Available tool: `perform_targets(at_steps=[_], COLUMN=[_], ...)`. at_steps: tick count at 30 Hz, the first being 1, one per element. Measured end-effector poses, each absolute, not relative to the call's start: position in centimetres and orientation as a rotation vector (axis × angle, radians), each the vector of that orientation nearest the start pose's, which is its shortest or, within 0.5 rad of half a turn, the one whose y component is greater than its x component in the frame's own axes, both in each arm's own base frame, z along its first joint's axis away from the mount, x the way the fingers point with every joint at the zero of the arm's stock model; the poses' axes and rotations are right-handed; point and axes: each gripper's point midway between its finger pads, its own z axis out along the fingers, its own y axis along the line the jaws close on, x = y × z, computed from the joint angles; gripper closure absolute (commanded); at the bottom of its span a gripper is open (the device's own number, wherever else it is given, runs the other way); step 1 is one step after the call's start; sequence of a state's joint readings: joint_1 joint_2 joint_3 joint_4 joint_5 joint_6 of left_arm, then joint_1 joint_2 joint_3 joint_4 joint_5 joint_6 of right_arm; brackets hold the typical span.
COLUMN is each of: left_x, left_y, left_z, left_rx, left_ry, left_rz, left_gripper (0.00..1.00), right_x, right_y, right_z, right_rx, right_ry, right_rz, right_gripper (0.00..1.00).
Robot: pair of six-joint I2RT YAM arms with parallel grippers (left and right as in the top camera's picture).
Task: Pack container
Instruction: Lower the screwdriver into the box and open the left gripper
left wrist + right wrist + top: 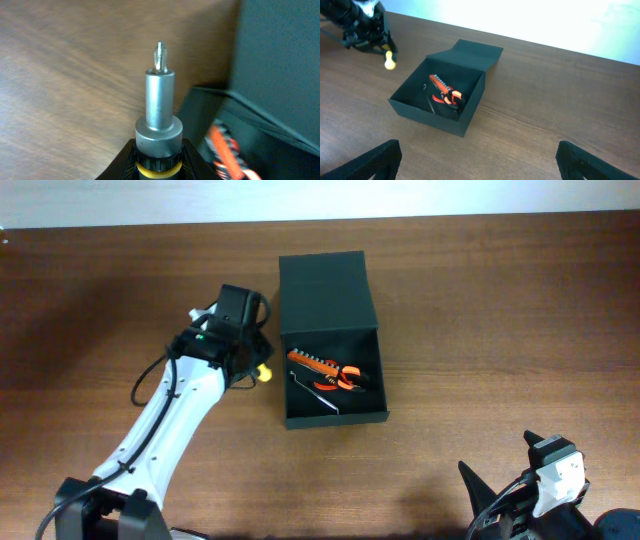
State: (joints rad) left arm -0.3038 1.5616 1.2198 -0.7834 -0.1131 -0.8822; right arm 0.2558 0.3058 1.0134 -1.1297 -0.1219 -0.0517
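The dark green-black container (335, 417) lies open on the wooden table, its flap lid (325, 292) folded back. Inside lie orange-handled pliers (330, 369) and a thin metal tool (315, 393). My left gripper (250, 365) is just left of the container's left wall, shut on a screwdriver (160, 115) with a silver shaft, bit tip and yellow-banded handle; its yellow end (264, 373) shows overhead. In the left wrist view the container (280, 75) is to the right. My right gripper (477, 160) is open and empty near the front edge, facing the container (437, 117).
The wooden table (480, 310) extends around the container. The left arm (165, 430) runs from the front left up to the container's side. The right arm base (545, 485) sits at the front right.
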Motion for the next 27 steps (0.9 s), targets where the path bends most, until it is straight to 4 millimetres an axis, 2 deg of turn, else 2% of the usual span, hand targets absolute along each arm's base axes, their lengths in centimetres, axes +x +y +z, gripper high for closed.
perform_targets(at_steps=[5,8,10,13,17,22,27], left_x=[37.5,38.1,38.5,38.6,37.6,36.7,36.0], left_y=[-13.3,-15.8,-17.6,-19.9,-22.2,-23.9,-24.8], left_z=[16.3,17.1,16.5,14.4,10.6,8.0,6.9], left_rx=[-0.681,-0.616,-0.590,-0.571,-0.592,-0.661,-0.752], left_ry=[2.539,2.537,2.557,2.609,2.710,2.768,2.785], left_rz=[-0.309,-0.348,-0.368,-0.388,-0.385,-0.395,-0.398], left_gripper=[0.88,0.87,0.87,0.87,0.87,0.87,0.87], right_x=[12.9,12.9,12.9,12.9,12.9,12.9,12.9], right_y=[5.5,5.5,5.5,5.5,5.5,5.5,5.5], right_z=[29.8,29.8,29.8,29.8,29.8,29.8,29.8], right_rx=[-0.383,-0.384,-0.384,-0.384,-0.384,-0.384,-0.384], right_ry=[1.961,1.961,1.961,1.961,1.961,1.961,1.961], right_rz=[0.253,0.253,0.253,0.253,0.253,0.253,0.253], right_gripper=[0.01,0.01,0.01,0.01,0.01,0.01,0.01])
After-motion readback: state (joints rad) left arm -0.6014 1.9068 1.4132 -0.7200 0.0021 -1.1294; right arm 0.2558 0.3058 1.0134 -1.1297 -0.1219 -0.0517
